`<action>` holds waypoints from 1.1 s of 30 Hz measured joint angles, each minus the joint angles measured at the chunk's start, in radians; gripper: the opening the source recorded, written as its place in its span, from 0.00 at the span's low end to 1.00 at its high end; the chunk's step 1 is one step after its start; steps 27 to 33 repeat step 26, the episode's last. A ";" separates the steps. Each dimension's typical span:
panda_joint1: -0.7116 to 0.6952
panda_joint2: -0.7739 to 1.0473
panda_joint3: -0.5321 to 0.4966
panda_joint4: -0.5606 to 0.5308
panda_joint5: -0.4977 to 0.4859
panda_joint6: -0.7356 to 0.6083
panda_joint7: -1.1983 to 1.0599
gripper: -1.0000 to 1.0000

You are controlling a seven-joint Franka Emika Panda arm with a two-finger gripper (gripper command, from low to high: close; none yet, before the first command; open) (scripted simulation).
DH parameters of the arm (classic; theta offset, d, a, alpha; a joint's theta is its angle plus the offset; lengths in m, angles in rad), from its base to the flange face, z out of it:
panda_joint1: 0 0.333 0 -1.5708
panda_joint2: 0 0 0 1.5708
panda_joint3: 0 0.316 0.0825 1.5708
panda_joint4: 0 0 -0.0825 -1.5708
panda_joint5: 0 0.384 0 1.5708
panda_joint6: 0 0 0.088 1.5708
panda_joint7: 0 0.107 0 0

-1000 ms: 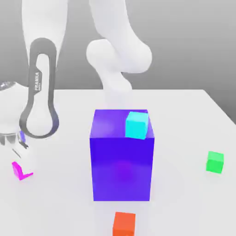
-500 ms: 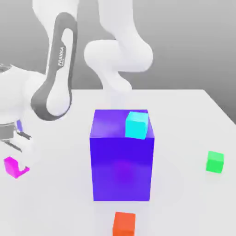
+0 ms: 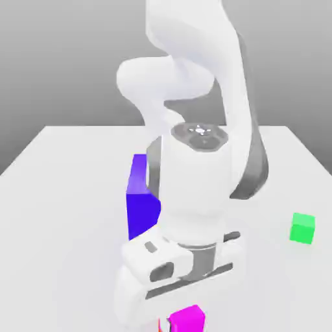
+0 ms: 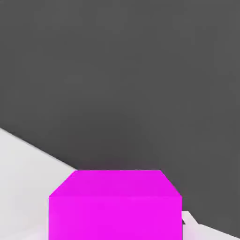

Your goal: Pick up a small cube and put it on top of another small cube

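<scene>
Has swung across from the exterior view's left to the lower middle, bringing along the magenta cube (image 3: 188, 320), clamped in the hand (image 3: 183, 324). Holds it low in front of the big blue-purple block (image 3: 141, 211), now partly covered by the arm (image 3: 198, 181). Leaves just a sliver of the orange-red cube (image 3: 161, 325) peeking out beside the magenta in the exterior view; can't tell whether touching. Keeps well apart from the green cube (image 3: 302, 228) on the worktop (image 3: 71, 227)
</scene>
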 joint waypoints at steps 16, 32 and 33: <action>0.417 -0.358 0.386 -0.370 0.105 -0.099 -0.239 0.00; 0.454 -0.186 0.306 -0.400 -0.024 0.081 -0.146 1.00; 0.454 -0.186 0.306 -0.400 -0.024 0.081 -0.146 1.00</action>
